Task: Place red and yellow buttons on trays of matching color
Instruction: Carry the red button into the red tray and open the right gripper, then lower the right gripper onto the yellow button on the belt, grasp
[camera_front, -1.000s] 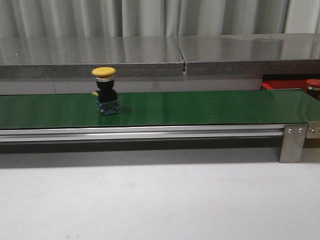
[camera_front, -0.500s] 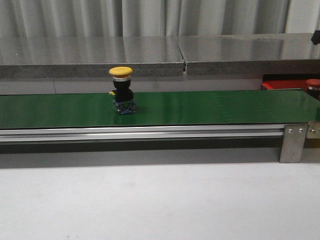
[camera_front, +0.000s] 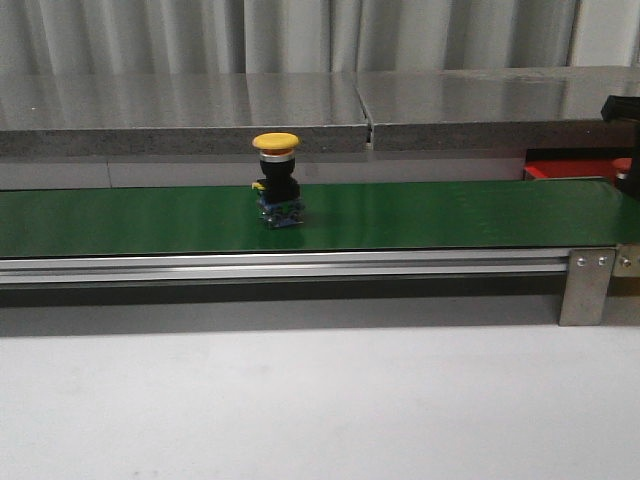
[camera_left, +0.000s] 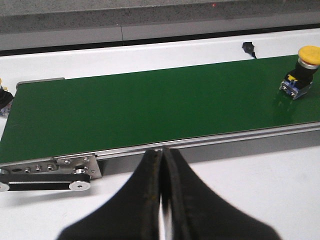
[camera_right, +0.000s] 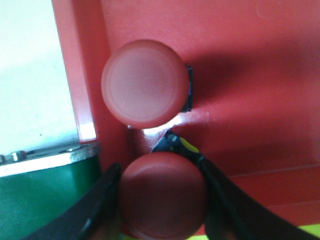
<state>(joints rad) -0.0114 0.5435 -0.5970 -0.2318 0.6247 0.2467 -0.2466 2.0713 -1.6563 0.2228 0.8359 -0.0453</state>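
Note:
A yellow button (camera_front: 277, 185) stands upright on the green belt (camera_front: 450, 210), left of centre; the left wrist view shows the yellow button (camera_left: 302, 70) far off along the belt (camera_left: 150, 110). My left gripper (camera_left: 162, 165) is shut and empty, over the white table in front of the belt. My right gripper (camera_right: 162, 200) is shut on a red button (camera_right: 164, 195), its fingers against both sides of the cap, over the red tray (camera_right: 250, 75). A second red button (camera_right: 145, 84) stands on that tray just beyond. In the front view only the right gripper's dark edge (camera_front: 622, 105) shows, above the red tray (camera_front: 570, 168).
A grey stone ledge (camera_front: 300, 110) runs behind the belt, with curtains beyond. The belt's aluminium rail (camera_front: 300, 265) and end bracket (camera_front: 585, 285) face the white table (camera_front: 320, 400). A small dark object (camera_left: 4, 95) sits at the belt's end, and a black piece (camera_left: 248, 47) lies behind the belt.
The yellow button has ridden the belt to the right. My right gripper has come down into the front view at the far right, covering the red button that showed there.

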